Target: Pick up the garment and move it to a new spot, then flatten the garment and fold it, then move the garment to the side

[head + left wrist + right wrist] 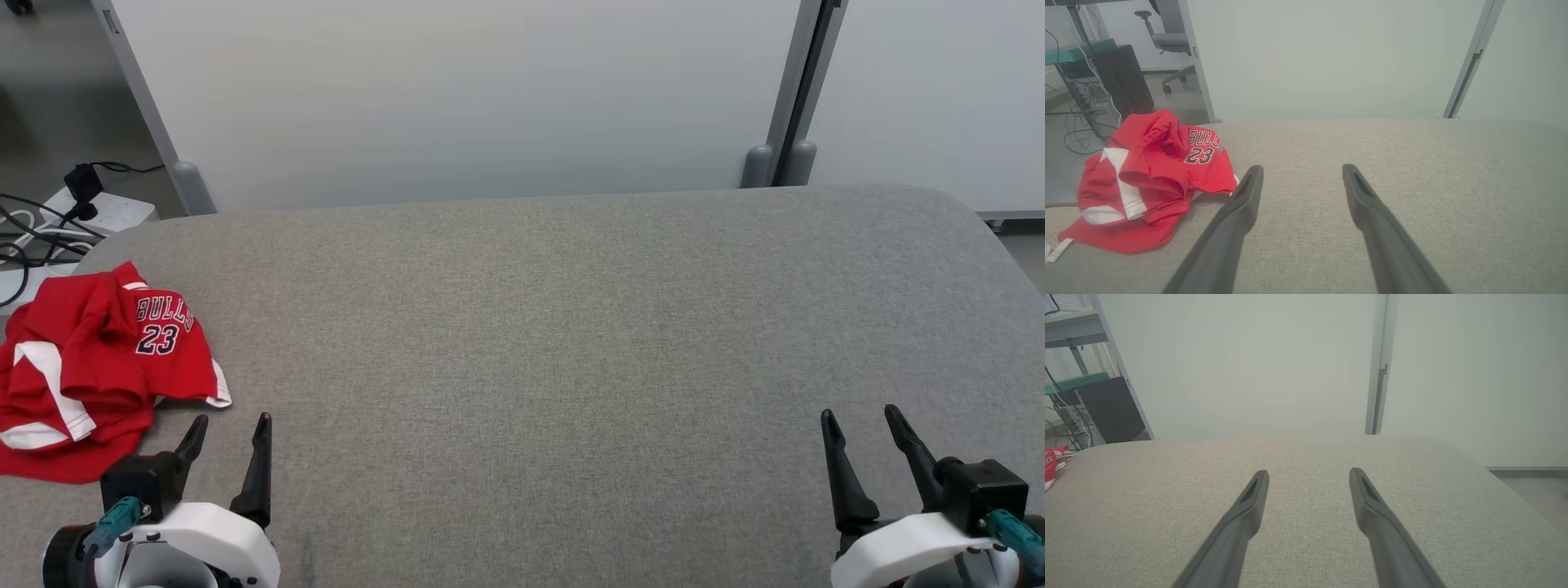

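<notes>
Soft red cloth garment (106, 367) on rough matt woven table (571, 343).

One red garment (98, 367) lies at the left end of the one grey worktop (571, 367). One left hand (233, 418) and one right hand (859, 411), two in all, hover at the worktop's near edge. One power strip (106, 214) sits beyond the worktop's far-left corner.

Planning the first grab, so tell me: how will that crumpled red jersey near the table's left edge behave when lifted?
The red jersey lies in soft folds, so it should hang limp and unfurl. It looks thin, likely light. It lies at the table edge, so a push might slide it off.
</notes>
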